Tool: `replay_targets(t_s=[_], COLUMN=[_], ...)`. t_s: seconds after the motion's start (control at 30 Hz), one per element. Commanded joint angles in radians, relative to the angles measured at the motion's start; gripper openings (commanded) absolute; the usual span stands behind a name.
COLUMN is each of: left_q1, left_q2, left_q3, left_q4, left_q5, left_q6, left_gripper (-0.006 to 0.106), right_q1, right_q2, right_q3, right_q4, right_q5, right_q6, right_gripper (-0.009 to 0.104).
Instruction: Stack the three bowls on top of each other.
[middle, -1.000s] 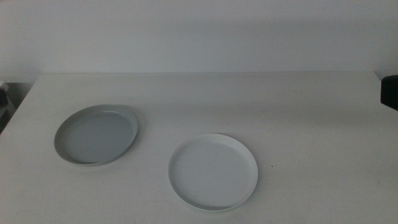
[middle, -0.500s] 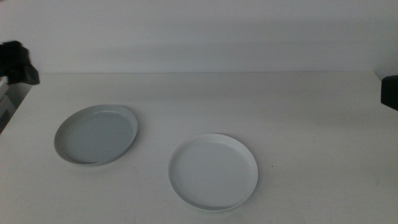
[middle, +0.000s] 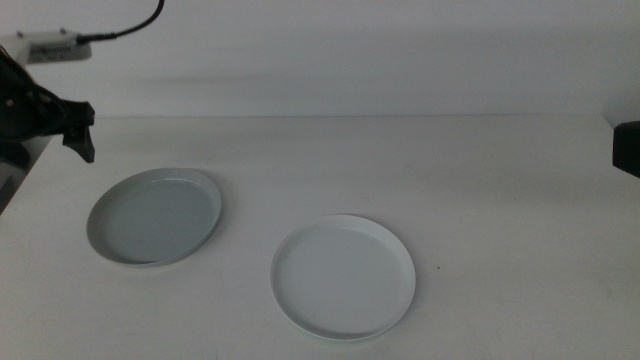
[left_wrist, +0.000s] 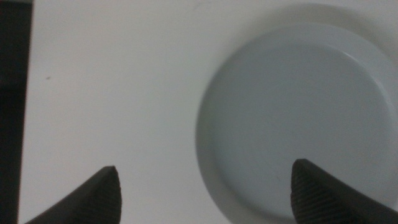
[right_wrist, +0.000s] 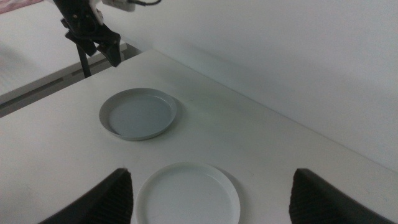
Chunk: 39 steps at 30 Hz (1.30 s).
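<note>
The left gripper (middle: 78, 128), jaws wide open, hovers beyond the far-left rim of the grey-blue bowl (middle: 155, 216), nearer than the waiting, open right gripper (right_wrist: 208, 186).

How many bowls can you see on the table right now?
2. The grey-blue bowl sits at the table's left, near the left gripper; the white bowl is front centre. No third shows; possibly nested or out of view.

Left pincer (middle: 82, 133) matte black with two tapered ribbed jaws, pale grey camera block above it, black cable looping off, right pincer (right_wrist: 211, 196) equally dark, ridged inner faces
</note>
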Motion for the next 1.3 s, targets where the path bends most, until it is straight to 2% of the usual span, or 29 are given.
replay_targets(t_s=[0.0, 0.3, 0.47, 0.57, 0.67, 0.87, 0.97, 1.1, 1.27], left_q1=[0.023, 0.031, 0.031, 0.031, 0.031, 0.031, 0.031, 0.028, -0.044], left_q2=[0.012, 0.180, 0.244, 0.266, 0.282, 0.262, 0.206, 0.082, -0.067], left_q3=[-0.064, -0.086, -0.086, -0.086, -0.086, -0.087, -0.087, -0.075, -0.029], left_q4=[-0.055, -0.120, -0.205, -0.236, -0.239, -0.258, -0.237, -0.258, -0.273], left_q5=[-0.017, -0.063, -0.076, -0.075, -0.066, -0.042, -0.034, -0.021, 0.002], left_q6=[0.046, 0.121, 0.171, 0.194, 0.195, 0.181, 0.181, 0.168, 0.153], left_gripper=[0.090, 0.090, 0.081, 0.067, 0.048, -0.004, -0.005, -0.005, -0.005], right_q1=[0.004, 0.004, 0.004, 0.004, 0.004, 0.004, 0.004, 0.004, 0.004], right_q2=[0.001, 0.001, 0.001, 0.001, 0.001, 0.001, 0.001, 0.001, 0.001], right_q3=[-0.023, -0.023, -0.023, -0.023, -0.023, -0.023, -0.023, -0.023, -0.023], right_q4=[0.004, 0.004, 0.004, 0.004, 0.004, 0.004, 0.004, 0.004, 0.004], right_q5=[-0.063, -0.063, -0.063, -0.063, -0.063, -0.063, -0.063, -0.063, -0.063], right_q6=[-0.006, -0.006, -0.006, -0.006, -0.006, -0.006, -0.006, -0.006, -0.006], right_gripper=[0.066, 0.066, 0.066, 0.066, 0.066, 0.066, 0.066, 0.066, 0.066])
